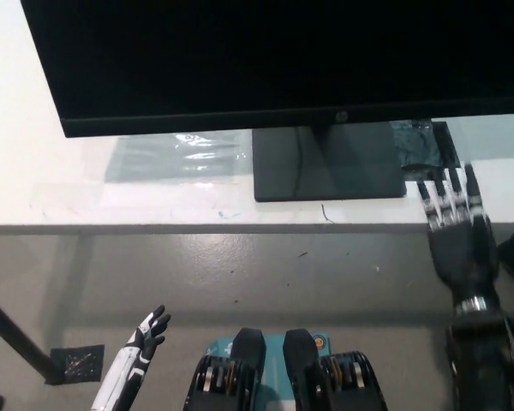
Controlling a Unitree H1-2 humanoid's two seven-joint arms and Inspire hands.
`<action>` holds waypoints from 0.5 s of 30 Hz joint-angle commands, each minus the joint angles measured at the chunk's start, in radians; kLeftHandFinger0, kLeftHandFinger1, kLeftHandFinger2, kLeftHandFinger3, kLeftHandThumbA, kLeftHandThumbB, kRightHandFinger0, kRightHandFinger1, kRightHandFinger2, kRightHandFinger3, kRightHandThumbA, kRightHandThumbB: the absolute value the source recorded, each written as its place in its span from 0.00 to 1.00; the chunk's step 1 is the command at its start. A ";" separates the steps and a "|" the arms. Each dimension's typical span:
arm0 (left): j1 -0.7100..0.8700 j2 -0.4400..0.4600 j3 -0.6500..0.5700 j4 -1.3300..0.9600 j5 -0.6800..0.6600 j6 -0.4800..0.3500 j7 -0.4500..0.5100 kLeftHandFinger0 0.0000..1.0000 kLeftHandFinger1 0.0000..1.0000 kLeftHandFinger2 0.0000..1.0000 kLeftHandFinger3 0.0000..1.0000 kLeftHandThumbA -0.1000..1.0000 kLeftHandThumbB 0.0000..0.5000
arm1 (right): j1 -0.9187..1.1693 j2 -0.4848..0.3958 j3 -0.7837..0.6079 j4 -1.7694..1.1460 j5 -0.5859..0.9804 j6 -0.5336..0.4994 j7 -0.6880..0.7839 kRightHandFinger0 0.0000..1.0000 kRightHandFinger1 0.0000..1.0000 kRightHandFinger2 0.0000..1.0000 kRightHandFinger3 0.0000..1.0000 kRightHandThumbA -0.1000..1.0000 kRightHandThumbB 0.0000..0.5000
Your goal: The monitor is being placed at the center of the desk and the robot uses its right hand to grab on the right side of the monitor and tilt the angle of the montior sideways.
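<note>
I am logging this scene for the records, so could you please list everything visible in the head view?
monitor: one, black, screen dark, across the top of the picture on the desk
monitor stand base: one, dark grey, flat on the desk under the screen
desk: one, white, upper half of the view
clear plastic sheet: one, see-through, flat on the desk left of the base
dark patch: one, black, right of the base
floor: grey, below the desk edge
right hand: one, black, open, at the desk's front edge, apart from the monitor
left hand: one, white, open, resting low at lower left
</note>
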 commanded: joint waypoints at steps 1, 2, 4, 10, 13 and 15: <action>-0.036 0.013 -0.004 -0.022 -0.001 -0.040 -0.005 1.00 1.00 1.00 1.00 1.00 0.77 | 0.345 0.048 0.217 -0.688 -0.476 -0.299 0.121 1.00 1.00 1.00 1.00 1.00 0.90; -0.036 0.010 -0.003 -0.022 -0.007 -0.040 -0.011 1.00 1.00 1.00 1.00 1.00 0.78 | 0.378 0.062 0.228 -0.709 -0.516 -0.345 0.128 1.00 1.00 1.00 1.00 1.00 0.95; -0.040 0.012 -0.006 -0.020 0.003 -0.040 -0.001 1.00 1.00 1.00 1.00 1.00 0.78 | 0.433 0.087 0.256 -0.744 -0.583 -0.433 0.149 1.00 1.00 1.00 1.00 1.00 0.93; -0.044 0.012 -0.011 -0.018 0.012 -0.040 0.003 1.00 1.00 1.00 1.00 1.00 0.78 | 0.523 0.133 0.280 -0.811 -0.638 -0.471 0.235 1.00 1.00 1.00 1.00 1.00 0.80; -0.043 0.013 -0.004 -0.022 0.003 -0.040 -0.001 1.00 1.00 1.00 1.00 1.00 0.76 | 0.530 0.181 0.244 -0.859 -0.632 -0.471 0.322 1.00 1.00 1.00 1.00 1.00 0.60; -0.048 0.017 -0.004 -0.020 0.004 -0.040 -0.001 1.00 1.00 1.00 1.00 1.00 0.75 | 0.544 0.136 0.301 -0.903 -0.741 -0.471 0.251 1.00 1.00 1.00 1.00 1.00 0.58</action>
